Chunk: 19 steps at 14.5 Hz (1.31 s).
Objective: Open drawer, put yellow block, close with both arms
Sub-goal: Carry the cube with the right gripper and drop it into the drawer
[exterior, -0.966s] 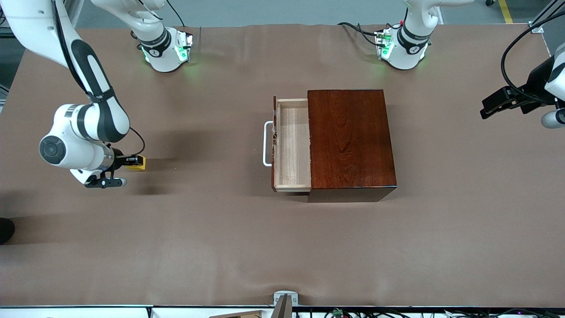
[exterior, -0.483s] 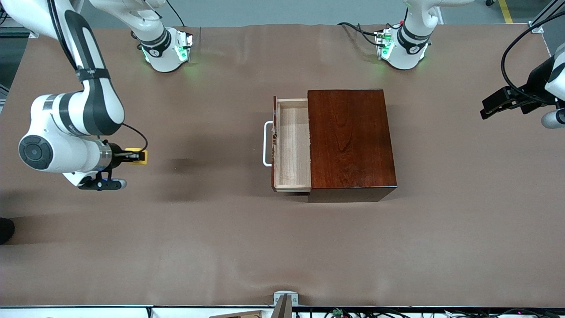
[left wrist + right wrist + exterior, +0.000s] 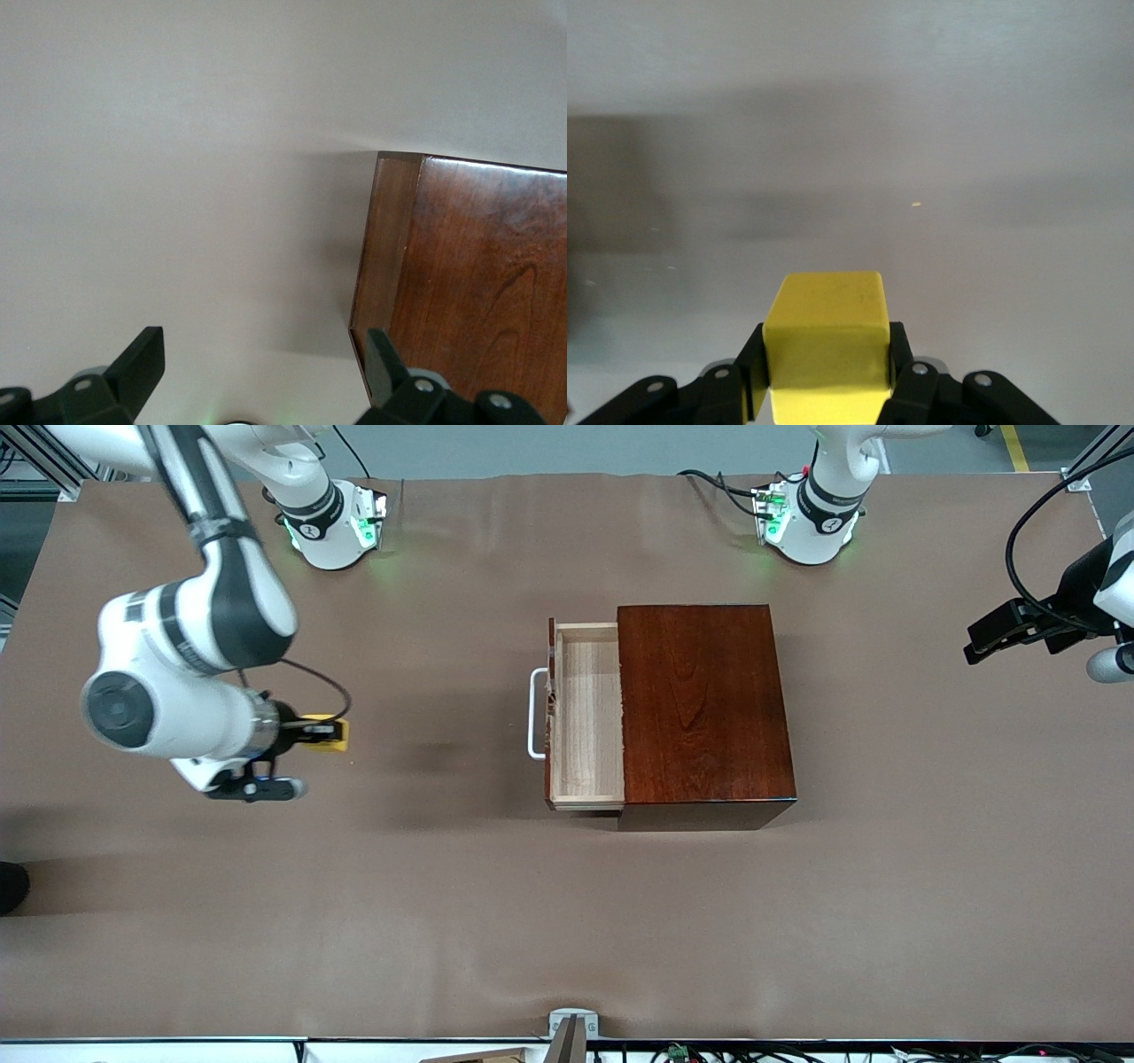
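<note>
Yellow block (image 3: 330, 732), the only one, sits pinched between the fingers of the right gripper (image 3: 321, 732), held up over bare counter (image 3: 443, 921) toward the right arm's end. Next along, the single drawer (image 3: 585, 713) stands partly pulled out of its dark box (image 3: 704, 704), tray seemingly empty, white handle (image 3: 534, 713) facing the block. So the step in hand is the carry; the next move calls for bringing the block over the tray and releasing it. The left gripper (image 3: 266, 376) waits with fingers wide near the box's other end.
</note>
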{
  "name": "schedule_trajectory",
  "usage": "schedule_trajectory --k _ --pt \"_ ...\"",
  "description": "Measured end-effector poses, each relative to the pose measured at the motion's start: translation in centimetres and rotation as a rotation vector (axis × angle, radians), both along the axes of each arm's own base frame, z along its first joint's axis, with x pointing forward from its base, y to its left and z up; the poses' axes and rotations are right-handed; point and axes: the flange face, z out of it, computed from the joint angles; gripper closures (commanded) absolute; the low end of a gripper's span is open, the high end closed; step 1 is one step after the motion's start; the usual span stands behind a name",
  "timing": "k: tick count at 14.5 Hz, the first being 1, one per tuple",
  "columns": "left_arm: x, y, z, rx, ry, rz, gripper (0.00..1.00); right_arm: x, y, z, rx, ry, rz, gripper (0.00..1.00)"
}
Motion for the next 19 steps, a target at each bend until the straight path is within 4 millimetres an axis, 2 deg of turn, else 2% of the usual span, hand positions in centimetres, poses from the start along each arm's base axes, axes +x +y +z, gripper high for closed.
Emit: schedule_trajectory --k 4,7,10,13,16,19 --pt "0.0 -0.1 0.0 0.0 -0.001 -0.002 0.0 -1.9 8.8 2.7 0.001 -0.035 -0.07 1.0" --pt "0.0 -0.1 0.0 0.0 -0.001 -0.001 0.0 -3.0 12.9 3.8 0.032 -0.026 -0.138 1.0" --pt "0.0 -0.1 0.0 0.0 -0.001 -0.001 0.0 -5.4 18.6 3.3 -0.018 -0.01 -0.269 1.0" --pt "0.0 -0.1 0.0 0.0 -0.001 -0.001 0.0 -7.8 23.7 2.4 -0.053 0.032 -0.499 1.0" --pt "0.0 -0.1 0.0 0.0 -0.001 -0.001 0.0 -9.4 27.5 2.2 -0.04 0.069 -0.75 1.0" --pt "0.0 -0.1 0.0 0.0 0.0 -0.001 0.0 -10.4 30.8 1.0 -0.035 0.069 -0.962 1.0"
